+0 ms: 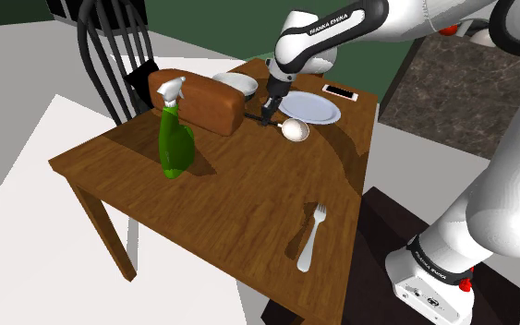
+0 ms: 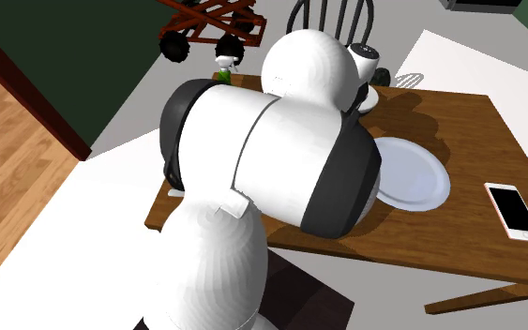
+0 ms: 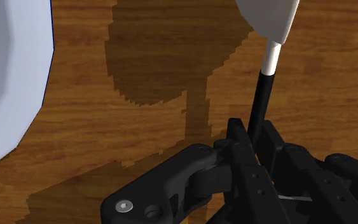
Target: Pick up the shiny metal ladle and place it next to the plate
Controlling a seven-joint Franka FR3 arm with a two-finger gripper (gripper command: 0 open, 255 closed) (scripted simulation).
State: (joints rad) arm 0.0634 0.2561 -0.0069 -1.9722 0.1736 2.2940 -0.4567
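Hand [image 3: 255,132] pinching ladle [image 3: 268,22] by black handle; pale bowl beyond fingertips, near plate [image 3: 6,76].

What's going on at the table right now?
The arm's tool is shut on the black handle of the ladle. The ladle's pale bowl is just beside the white plate, over the wooden table. The tool has not let go yet.
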